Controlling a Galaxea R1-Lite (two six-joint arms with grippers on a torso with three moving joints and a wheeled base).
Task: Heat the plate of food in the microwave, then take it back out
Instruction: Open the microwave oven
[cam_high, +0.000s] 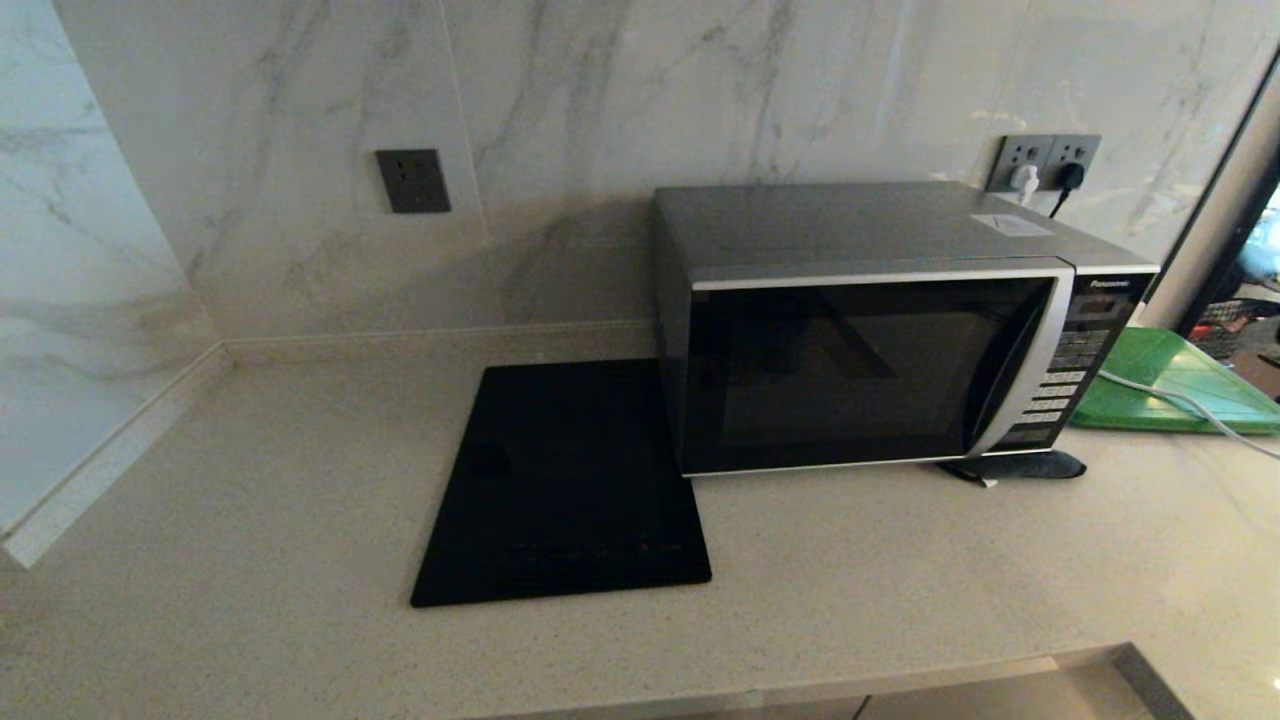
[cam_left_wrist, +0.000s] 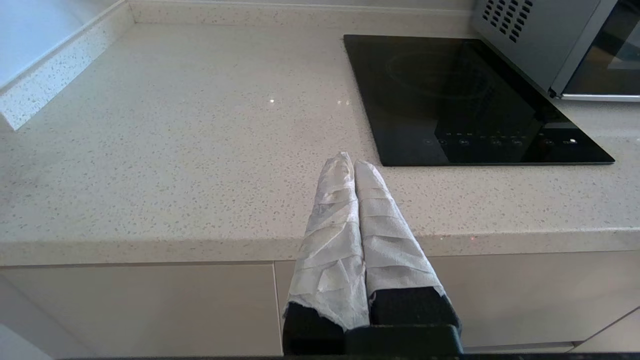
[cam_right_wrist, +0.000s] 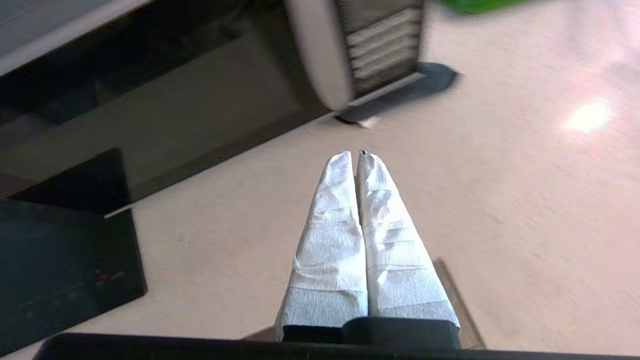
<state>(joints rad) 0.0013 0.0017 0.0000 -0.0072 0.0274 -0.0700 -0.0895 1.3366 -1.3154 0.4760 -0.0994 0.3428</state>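
Note:
The silver-grey microwave (cam_high: 880, 330) stands on the counter at the right, its dark glass door closed; its curved handle (cam_high: 1020, 365) and button panel (cam_high: 1085, 350) face me. The plate of food is out of view. Neither arm shows in the head view. My left gripper (cam_left_wrist: 352, 160) is shut and empty, hanging by the counter's front edge, left of the cooktop. My right gripper (cam_right_wrist: 352, 155) is shut and empty too, over the counter in front of the microwave's (cam_right_wrist: 150, 100) lower right corner.
A flat black glass cooktop (cam_high: 565, 480) lies left of the microwave. A green tray (cam_high: 1180, 385) sits at the right behind a white cable (cam_high: 1170, 400). A dark pad (cam_high: 1015, 466) lies under the microwave's front right corner. Marble walls close the back and left.

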